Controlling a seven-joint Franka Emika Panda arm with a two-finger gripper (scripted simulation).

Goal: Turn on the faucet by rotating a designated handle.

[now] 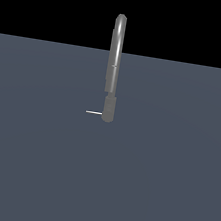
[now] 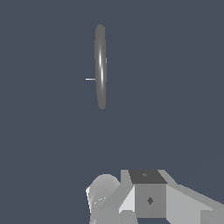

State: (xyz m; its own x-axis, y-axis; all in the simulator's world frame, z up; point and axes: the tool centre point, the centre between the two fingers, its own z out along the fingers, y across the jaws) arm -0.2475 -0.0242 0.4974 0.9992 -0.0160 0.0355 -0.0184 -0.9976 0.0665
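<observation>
The faucet (image 1: 115, 57) stands upright near the middle of the exterior view, a slim grey tube with an arched top on a darker cylindrical base (image 1: 108, 109). Its handle (image 1: 94, 112), a thin light rod, sticks out level from the base toward the exterior view's left. The wrist view looks down on the faucet (image 2: 100, 65) as a narrow grey oval, with the handle (image 2: 90, 79) a short pale line at its side. Blocky grey-and-white parts of my arm (image 2: 148, 197) show at that picture's edge, well away from the faucet. No fingertips can be made out. The arm is absent from the exterior view.
A flat dark blue-grey floor (image 1: 160, 191) spreads around the faucet on all sides. Behind it the background is black.
</observation>
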